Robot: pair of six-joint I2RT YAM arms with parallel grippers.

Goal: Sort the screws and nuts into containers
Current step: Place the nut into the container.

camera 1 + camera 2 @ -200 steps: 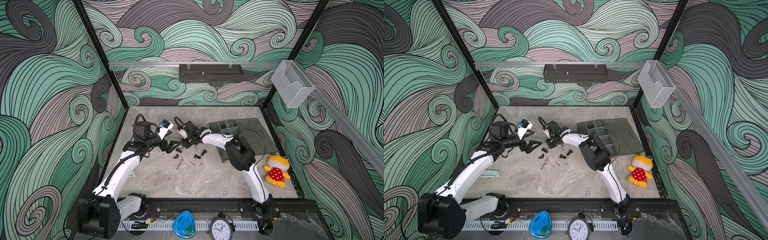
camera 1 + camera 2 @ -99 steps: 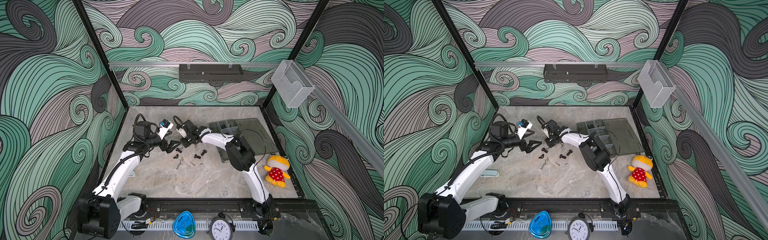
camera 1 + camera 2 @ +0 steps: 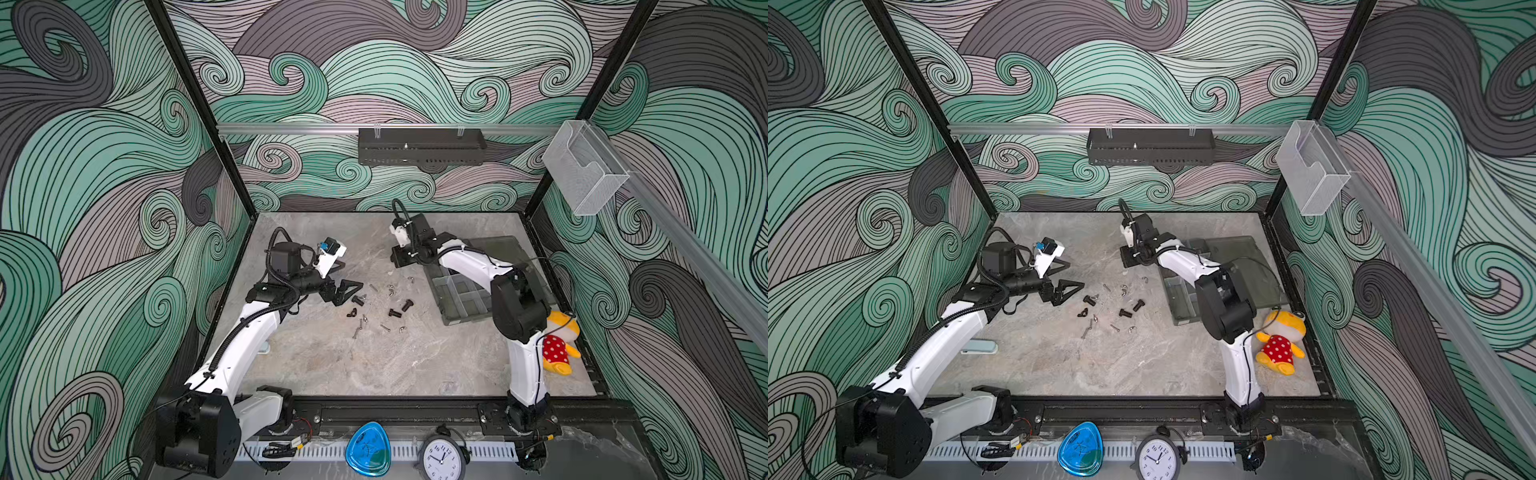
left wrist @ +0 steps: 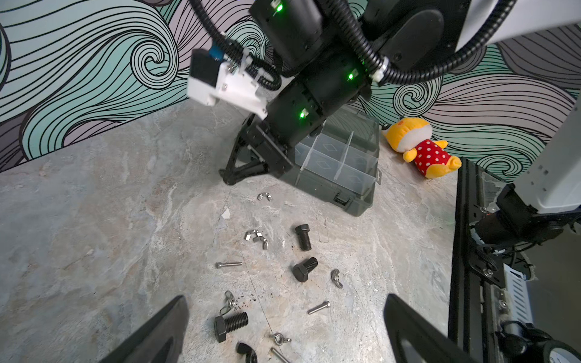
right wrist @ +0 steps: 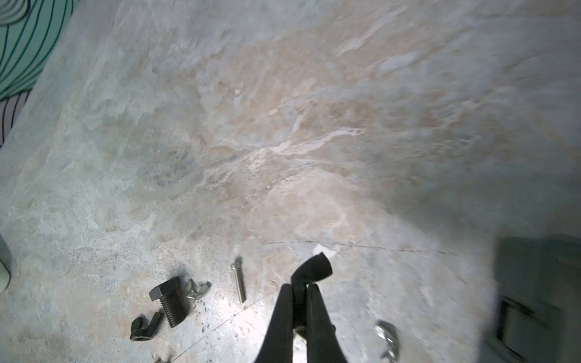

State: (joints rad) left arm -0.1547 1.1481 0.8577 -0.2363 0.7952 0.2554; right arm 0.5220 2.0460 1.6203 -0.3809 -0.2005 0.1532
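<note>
While the right hand (image 5: 298, 287) was pinched together on a black wing nut (image 5: 312, 268), it seemed to have it by one end only. The rest poked past the tips, well off the surface (image 3: 374, 365) toward the back edge. That thin hold looked risky. A quick swing to the organiser box (image 4: 327, 190) by the right edge could twist the nut loose or tip it into the wrong compartment. The left hand (image 4: 286, 301), spread wide over the loose screws and nuts (image 3: 395, 312) mid-surface, might scatter them if it dipped carelessly.
</note>
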